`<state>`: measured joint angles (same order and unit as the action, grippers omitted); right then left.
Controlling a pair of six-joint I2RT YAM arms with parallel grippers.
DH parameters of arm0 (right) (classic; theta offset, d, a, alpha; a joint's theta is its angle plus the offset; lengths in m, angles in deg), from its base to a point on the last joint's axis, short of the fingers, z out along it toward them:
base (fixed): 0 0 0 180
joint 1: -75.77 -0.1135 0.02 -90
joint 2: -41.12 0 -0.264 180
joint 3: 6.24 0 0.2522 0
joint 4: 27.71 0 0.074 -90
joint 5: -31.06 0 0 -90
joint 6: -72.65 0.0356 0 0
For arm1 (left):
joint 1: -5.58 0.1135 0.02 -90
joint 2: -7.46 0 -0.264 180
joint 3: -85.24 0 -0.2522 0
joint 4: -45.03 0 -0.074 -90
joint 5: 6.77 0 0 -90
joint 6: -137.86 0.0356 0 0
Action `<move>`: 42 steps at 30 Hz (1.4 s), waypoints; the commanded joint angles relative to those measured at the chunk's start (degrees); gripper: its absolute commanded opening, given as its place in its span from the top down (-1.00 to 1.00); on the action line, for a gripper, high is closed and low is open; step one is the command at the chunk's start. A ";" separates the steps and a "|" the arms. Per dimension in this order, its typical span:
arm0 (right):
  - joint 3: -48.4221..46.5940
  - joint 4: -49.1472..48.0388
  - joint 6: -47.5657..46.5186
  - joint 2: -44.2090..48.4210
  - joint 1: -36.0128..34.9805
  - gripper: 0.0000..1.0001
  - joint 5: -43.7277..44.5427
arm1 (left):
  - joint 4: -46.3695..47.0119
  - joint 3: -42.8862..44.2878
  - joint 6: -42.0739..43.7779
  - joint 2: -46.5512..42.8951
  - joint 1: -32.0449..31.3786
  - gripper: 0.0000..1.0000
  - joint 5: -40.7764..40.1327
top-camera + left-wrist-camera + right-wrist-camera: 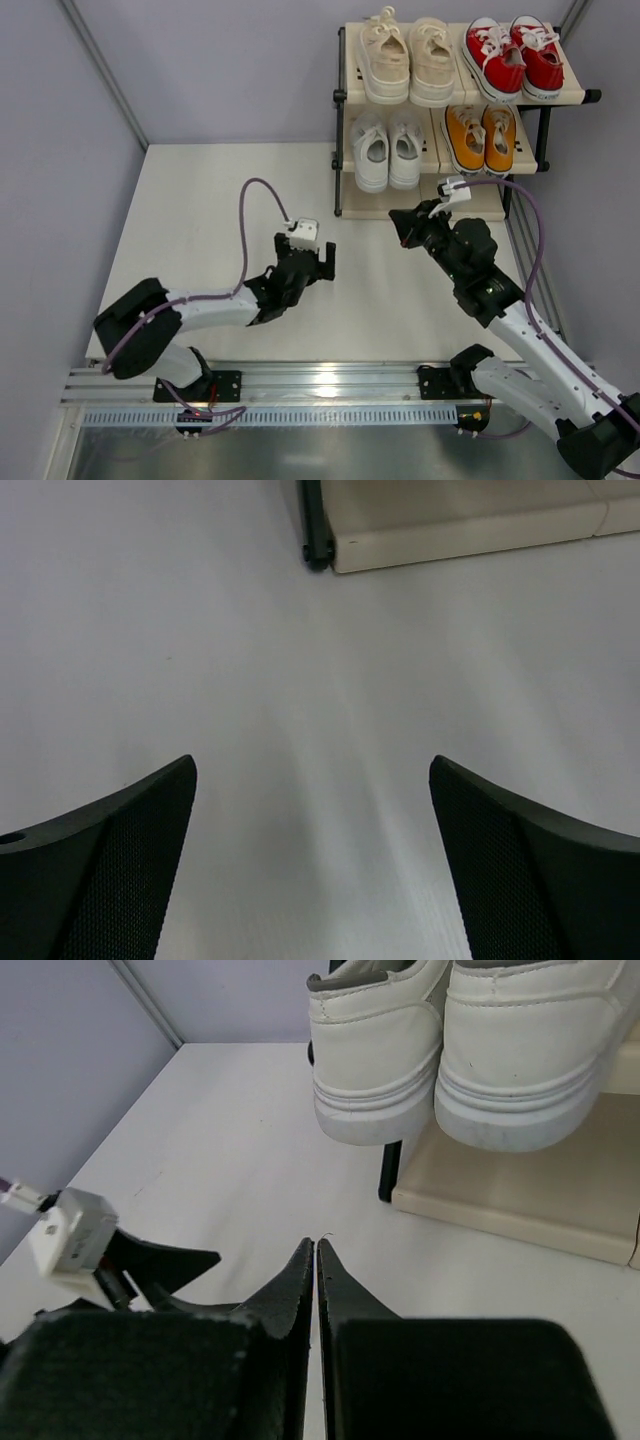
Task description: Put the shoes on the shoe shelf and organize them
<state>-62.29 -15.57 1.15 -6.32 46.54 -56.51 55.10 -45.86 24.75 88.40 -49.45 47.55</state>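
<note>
Shoes (372,150), canvas or smooth white, on cream-panelled shelf (370,207); left claw (313,765) splayed, right claw (316,1250) clenched.

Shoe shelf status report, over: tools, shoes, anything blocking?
Left tool open, empty. Right tool shut, empty, by the shoe shelf. Cream pair and red pair on top tier, white pair and orange pair on middle tier. Nothing in the way.

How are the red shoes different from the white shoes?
The red shoes sit on the top level of the rack, right side; the white shoes sit one level lower, left side. The red shoes have white laces; the white shoes are all white. Both are tidy side-by-side pairs.
</note>
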 commanded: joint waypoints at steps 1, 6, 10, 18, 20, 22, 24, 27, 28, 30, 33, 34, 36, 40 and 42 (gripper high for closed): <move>2.37 4.79 -1.54 4.01 0.14 0.92 0.64 | 11.23 7.46 6.68 8.24 2.54 -0.89 4.65; 5.63 6.28 -1.36 7.80 0.14 0.92 0.12 | 15.71 15.66 9.22 22.20 7.03 -0.90 8.95; 6.77 7.60 -1.36 9.29 0.14 0.92 -1.12 | 16.42 22.42 9.14 29.78 9.58 -0.91 10.10; 10.11 8.57 -1.80 11.32 0.05 0.92 -0.85 | 11.36 37.44 6.51 39.28 11.78 -0.91 11.60; 10.38 8.57 -1.72 11.49 0.05 0.92 -0.77 | 7.21 41.14 5.10 41.83 11.87 -0.86 9.06; 10.64 8.48 -1.54 11.67 0.05 0.92 -0.85 | 0.99 46.76 4.40 44.19 12.13 -0.76 8.61; 10.64 8.40 -1.36 11.67 0.05 0.92 -1.03 | -2.29 50.89 3.43 45.52 12.57 -0.61 8.52; 10.47 8.40 -1.36 11.41 0.05 0.92 -1.03 | -6.60 53.10 1.32 46.76 13.71 -0.28 9.14; 10.47 8.40 -1.36 11.41 0.14 0.92 -1.03 | -6.61 52.85 0.71 46.76 13.89 -0.22 9.40; 10.29 8.40 -1.45 11.23 0.05 0.92 -1.21 | -6.61 52.32 -0.26 46.23 14.42 -0.01 9.93; 9.77 8.05 -1.45 10.62 0.05 0.92 -1.29 | -6.26 51.00 -0.53 45.44 14.51 0.34 10.80; 9.59 7.61 -1.45 9.92 0.05 0.92 -1.21 | -6.43 50.48 -0.62 45.27 14.51 0.50 11.07; 8.54 7.52 -1.63 9.21 0.05 0.92 -1.38 | -6.26 49.77 -0.88 44.65 14.51 0.62 11.60; 7.22 6.99 -1.89 7.80 0.05 0.92 -1.56 | -5.12 46.79 -1.93 42.89 14.59 0.84 13.00; 6.60 6.99 -1.98 7.19 0.05 0.92 -1.56 | -3.72 43.90 -2.37 41.23 14.51 0.92 13.70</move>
<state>-52.32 -6.11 0.19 1.16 46.54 -57.25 50.62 1.22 23.79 134.30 -35.50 59.46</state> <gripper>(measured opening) 0.040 0.061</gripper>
